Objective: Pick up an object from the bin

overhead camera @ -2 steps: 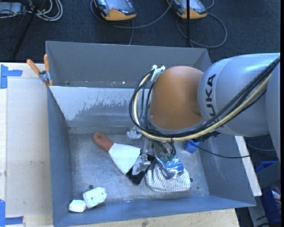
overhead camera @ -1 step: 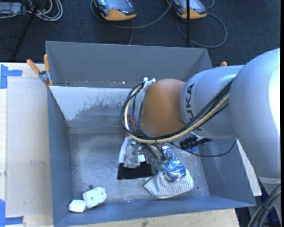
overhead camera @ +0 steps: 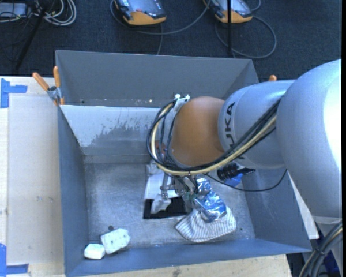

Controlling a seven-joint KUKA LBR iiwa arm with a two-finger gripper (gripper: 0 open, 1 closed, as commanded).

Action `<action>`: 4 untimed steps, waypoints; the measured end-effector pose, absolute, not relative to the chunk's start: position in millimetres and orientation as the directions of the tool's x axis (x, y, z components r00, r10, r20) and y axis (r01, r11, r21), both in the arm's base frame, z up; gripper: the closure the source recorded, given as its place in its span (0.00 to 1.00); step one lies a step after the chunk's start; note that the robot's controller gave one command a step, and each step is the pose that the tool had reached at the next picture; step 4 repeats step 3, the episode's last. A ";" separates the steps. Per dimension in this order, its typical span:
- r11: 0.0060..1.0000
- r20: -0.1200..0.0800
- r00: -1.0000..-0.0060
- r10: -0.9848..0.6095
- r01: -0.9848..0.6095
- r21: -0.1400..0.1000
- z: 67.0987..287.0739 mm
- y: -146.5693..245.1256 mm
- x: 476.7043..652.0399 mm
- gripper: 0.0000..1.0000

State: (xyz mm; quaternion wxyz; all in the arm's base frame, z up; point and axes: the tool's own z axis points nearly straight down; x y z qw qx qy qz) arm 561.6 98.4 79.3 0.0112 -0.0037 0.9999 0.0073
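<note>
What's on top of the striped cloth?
A crumpled blue-and-white packet lies on the striped cloth, at its upper edge; what is under the packet is covered.

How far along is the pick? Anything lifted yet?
Reach looks done: the gripper is low in the bin, right over a flat black thing mid-floor, beside a striped cloth. In hand: whether it grips that thing I cannot tell. Left: the lift out; the white lumps at the view's lower-left corner lie untouched.
</note>
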 end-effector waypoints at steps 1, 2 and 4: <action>1.000 -0.004 -1.000 -0.004 -0.004 0.010 80.5 96.4 559.3 1.00; 1.000 -0.004 -1.000 -0.003 -0.003 0.010 80.4 96.3 559.3 1.00; 0.955 0.003 -0.955 -0.295 -0.295 0.001 244.2 96.7 550.7 1.00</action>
